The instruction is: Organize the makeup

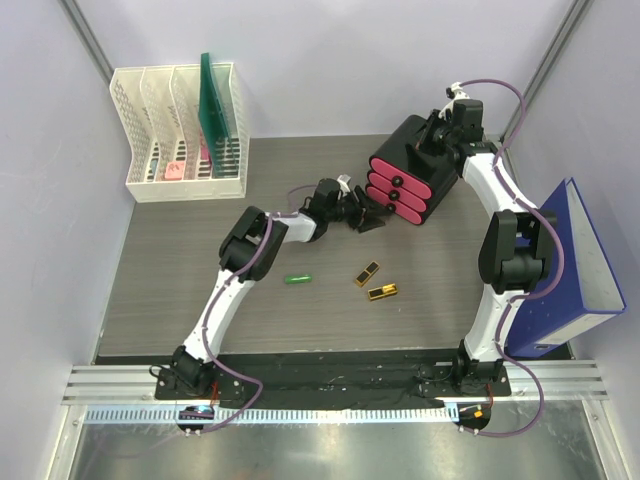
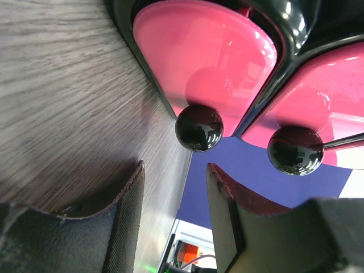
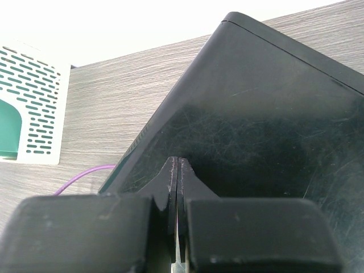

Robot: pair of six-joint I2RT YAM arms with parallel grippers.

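A slim green tube (image 1: pixel 298 279) and two gold-black sticks (image 1: pixel 367 274) (image 1: pixel 383 292) lie on the table in the top view. The other makeup is out of view. The black box with pink drawer fronts (image 1: pixel 410 180) stands at the back right. My left gripper (image 1: pixel 372 218) is open and empty, just in front of the box's lowest drawer; its knob (image 2: pixel 198 127) sits just beyond my fingertips (image 2: pixel 132 187). My right gripper (image 3: pixel 177 165) is shut and empty, resting on the box's black top (image 3: pixel 273 114).
A white mesh file rack (image 1: pixel 180 135) with a green folder (image 1: pixel 215 100) and a small pink block (image 1: pixel 172 171) stands at the back left. A blue binder (image 1: pixel 575 260) leans at the right edge, beside my right arm.
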